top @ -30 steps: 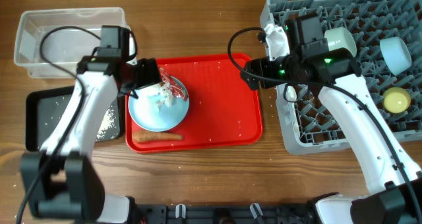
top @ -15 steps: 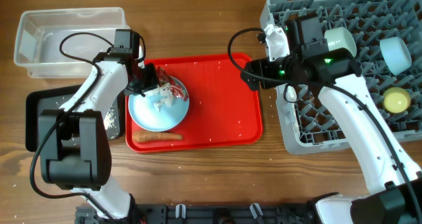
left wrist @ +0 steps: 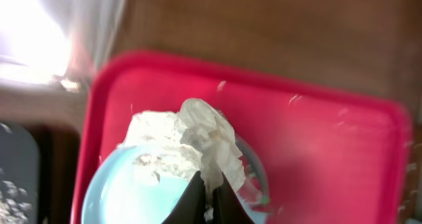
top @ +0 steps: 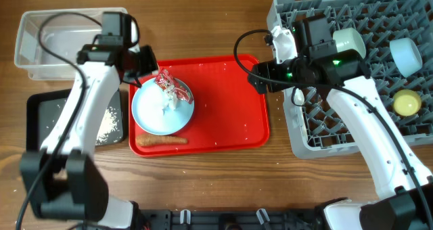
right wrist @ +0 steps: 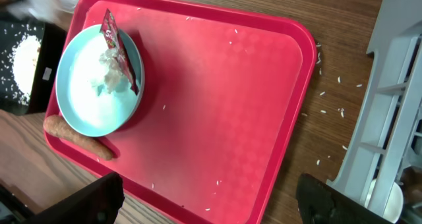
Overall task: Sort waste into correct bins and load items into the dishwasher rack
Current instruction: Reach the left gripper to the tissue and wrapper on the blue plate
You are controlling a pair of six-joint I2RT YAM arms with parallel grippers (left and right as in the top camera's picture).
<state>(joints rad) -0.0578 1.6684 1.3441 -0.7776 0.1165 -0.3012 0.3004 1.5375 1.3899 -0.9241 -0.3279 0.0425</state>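
Observation:
My left gripper (left wrist: 210,196) is shut on a crumpled white scrap (left wrist: 206,140), which hangs just over the far rim of the light-blue plate (top: 161,109). The plate sits on the left of the red tray (top: 223,101). An orange-brown food stick (top: 161,140) lies on that tray in front of the plate. White grains (top: 108,125) are heaped in the black tray (top: 47,118). The clear tub (top: 67,37) stands behind it. My right gripper (right wrist: 208,204) hovers open over the red tray's right edge, holding nothing. The grey dishwasher rack (top: 318,132) is at the right.
In the rack sit a pale bowl (top: 348,44), a light-blue bowl (top: 406,54) and a yellow cup (top: 406,103). A few loose grains (right wrist: 330,95) lie on the wood between the red tray and the rack.
My left gripper has closed on the white scrap and drawn it up toward the plate's far rim. The right arm has not moved.

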